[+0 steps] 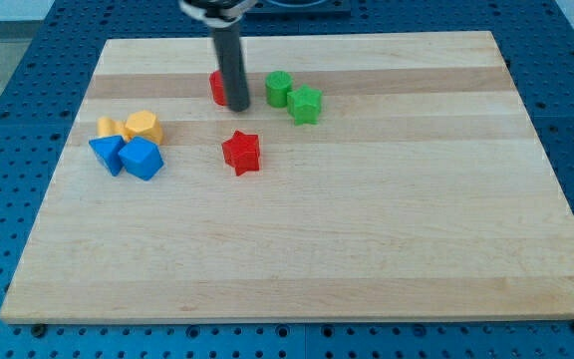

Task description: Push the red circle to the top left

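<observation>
The red circle (217, 88) sits near the board's top middle, mostly hidden behind my dark rod. My tip (239, 106) rests on the board at the circle's right side, touching or nearly touching it. A red star (240, 152) lies below the tip toward the view's bottom.
A green cylinder (278, 88) and a green star (305, 104) lie just right of the tip. At the view's left sit two yellow blocks (143, 127) (108, 127) and two blue blocks (142, 159) (108, 154). The wooden board (367, 239) lies on a blue pegboard.
</observation>
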You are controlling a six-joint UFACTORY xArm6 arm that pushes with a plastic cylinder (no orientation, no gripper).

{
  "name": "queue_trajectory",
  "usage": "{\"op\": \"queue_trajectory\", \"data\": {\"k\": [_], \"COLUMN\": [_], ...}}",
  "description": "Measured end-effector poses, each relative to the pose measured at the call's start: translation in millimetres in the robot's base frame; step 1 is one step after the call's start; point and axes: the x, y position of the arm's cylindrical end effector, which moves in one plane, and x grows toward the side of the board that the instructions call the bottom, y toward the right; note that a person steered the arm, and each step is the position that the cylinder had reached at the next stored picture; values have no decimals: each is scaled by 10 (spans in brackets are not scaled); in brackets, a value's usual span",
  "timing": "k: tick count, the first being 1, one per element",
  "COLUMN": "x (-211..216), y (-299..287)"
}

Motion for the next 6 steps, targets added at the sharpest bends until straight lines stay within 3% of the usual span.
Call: {"op": "queue_trajectory", "data": {"k": [1, 2, 3, 4, 6], "x": [-274, 12, 14, -85, -569], "y": [-171, -707, -781, -1326, -1404]}}
